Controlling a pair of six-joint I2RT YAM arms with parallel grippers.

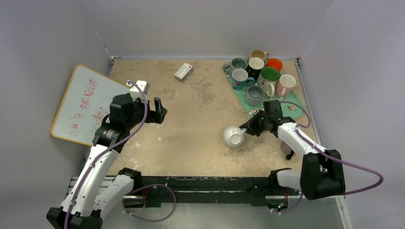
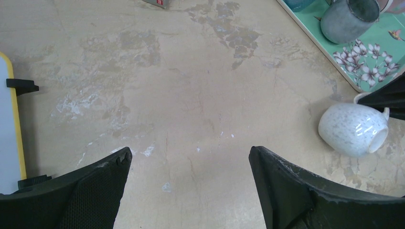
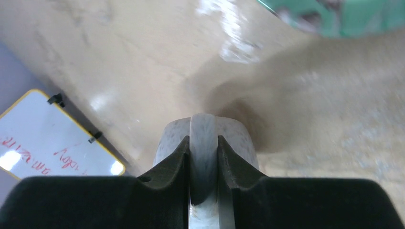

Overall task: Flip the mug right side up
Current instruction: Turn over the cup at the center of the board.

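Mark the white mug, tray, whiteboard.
Mug (image 1: 230, 134), top view, its body.
Tray (image 2: 384, 50), left wrist view, bare floor.
Whiteboard (image 1: 83, 102), top view, writing surface.

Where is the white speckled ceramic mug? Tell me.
In the top view the white speckled ceramic mug is held tipped, right of centre, near the green floral tray, its handle pinched by the right gripper.

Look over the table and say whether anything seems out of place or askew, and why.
The white speckled mug is held tipped on its side just above the table, while most of the other mugs stand upright on the green tray. The right pincer is shut on its handle.
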